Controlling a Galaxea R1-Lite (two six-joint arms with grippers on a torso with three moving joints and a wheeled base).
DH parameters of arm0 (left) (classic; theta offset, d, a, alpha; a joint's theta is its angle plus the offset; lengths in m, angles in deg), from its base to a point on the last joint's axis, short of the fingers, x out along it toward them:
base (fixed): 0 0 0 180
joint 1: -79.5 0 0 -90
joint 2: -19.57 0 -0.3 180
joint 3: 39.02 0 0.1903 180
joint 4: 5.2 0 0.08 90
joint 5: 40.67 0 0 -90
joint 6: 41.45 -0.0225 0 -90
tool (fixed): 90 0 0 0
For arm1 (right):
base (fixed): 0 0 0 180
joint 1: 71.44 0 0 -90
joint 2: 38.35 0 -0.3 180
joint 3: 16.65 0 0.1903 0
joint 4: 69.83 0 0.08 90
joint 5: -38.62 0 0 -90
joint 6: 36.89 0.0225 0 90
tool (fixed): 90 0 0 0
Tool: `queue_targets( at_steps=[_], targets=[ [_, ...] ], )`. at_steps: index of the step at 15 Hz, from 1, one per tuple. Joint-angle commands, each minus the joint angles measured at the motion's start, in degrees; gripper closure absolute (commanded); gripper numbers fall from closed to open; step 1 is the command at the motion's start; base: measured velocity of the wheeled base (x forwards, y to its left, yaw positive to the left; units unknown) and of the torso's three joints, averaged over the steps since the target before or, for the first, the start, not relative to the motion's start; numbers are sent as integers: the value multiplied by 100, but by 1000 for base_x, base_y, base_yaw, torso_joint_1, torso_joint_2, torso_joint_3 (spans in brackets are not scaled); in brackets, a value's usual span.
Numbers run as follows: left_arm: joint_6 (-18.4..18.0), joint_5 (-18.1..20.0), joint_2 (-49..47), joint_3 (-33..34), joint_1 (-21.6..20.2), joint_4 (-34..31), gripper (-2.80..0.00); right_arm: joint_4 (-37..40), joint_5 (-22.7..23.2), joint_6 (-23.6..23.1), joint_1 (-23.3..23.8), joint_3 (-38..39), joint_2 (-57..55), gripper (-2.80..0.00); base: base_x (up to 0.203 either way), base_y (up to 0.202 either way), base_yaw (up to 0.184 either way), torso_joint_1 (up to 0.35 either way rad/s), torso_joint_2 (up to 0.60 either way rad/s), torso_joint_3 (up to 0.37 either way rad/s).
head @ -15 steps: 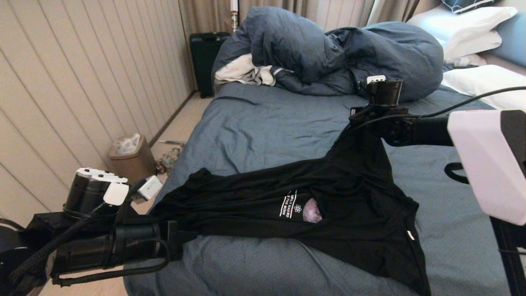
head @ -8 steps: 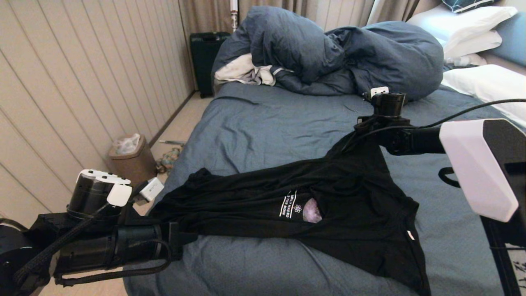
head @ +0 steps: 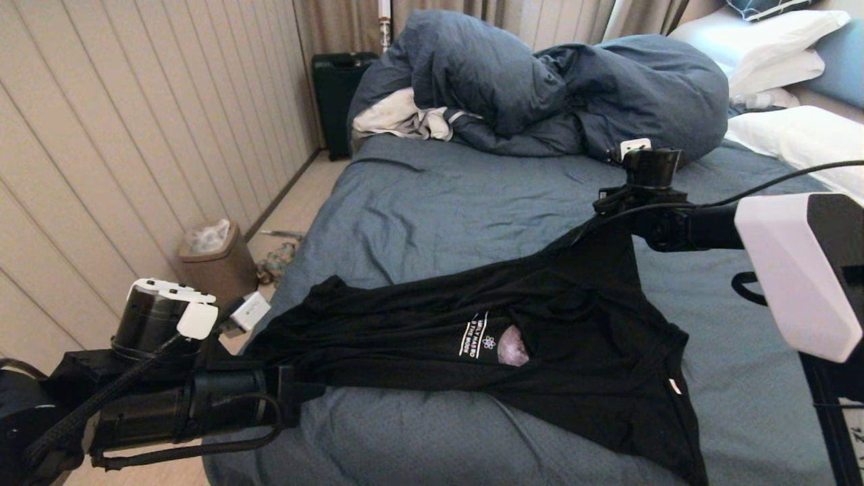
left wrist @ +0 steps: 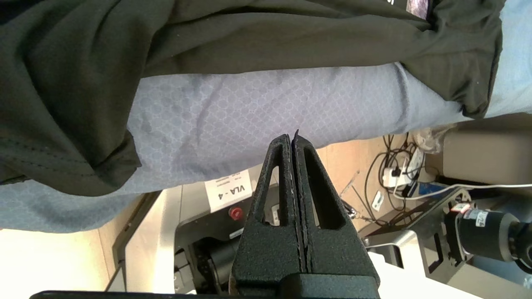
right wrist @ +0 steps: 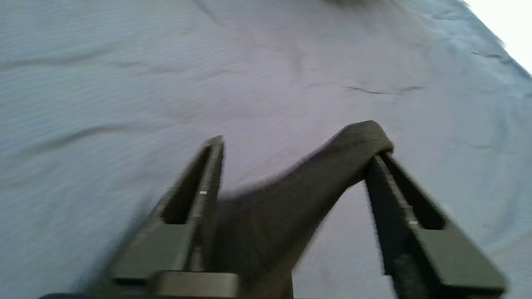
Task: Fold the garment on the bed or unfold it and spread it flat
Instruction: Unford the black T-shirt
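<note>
The garment lies bunched and only part spread across the near half of the bed, one corner draped over a finger of the wide-open right gripper, the left gripper shut on nothing beside its hem, so flattening looks unfinished.

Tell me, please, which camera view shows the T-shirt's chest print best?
The head view: the chest print lies there in full, white lettering beside the pinkish-purple moon. The left wrist view catches only a cut-off sliver of it at its edge; the right wrist view shows none.
</note>
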Motion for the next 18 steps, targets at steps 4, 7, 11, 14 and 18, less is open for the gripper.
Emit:
queue_targets(
  at_steps=[4,7,11,14,18],
  targets=[
    [16,12,-34,1,0,13,0,-16,-18,17,109,16,97,-280,0,0,0,0,0,0],
    [16,12,-78,1,0,13,0,4,69,6,66,12,45,-280,0,0,0,0,0,0],
    [7,12,-95,1,0,13,0,-21,482,64,251,9,43,-280,0,0,0,0,0,0],
    [-2,12,-104,-7,0,13,0,124,471,244,247,93,100,-280,0,0,0,0,0,0],
    [-2,12,-148,-7,0,13,0,1650,1146,1466,150,61,351,-280,0,0,0,0,0,0]
  ],
)
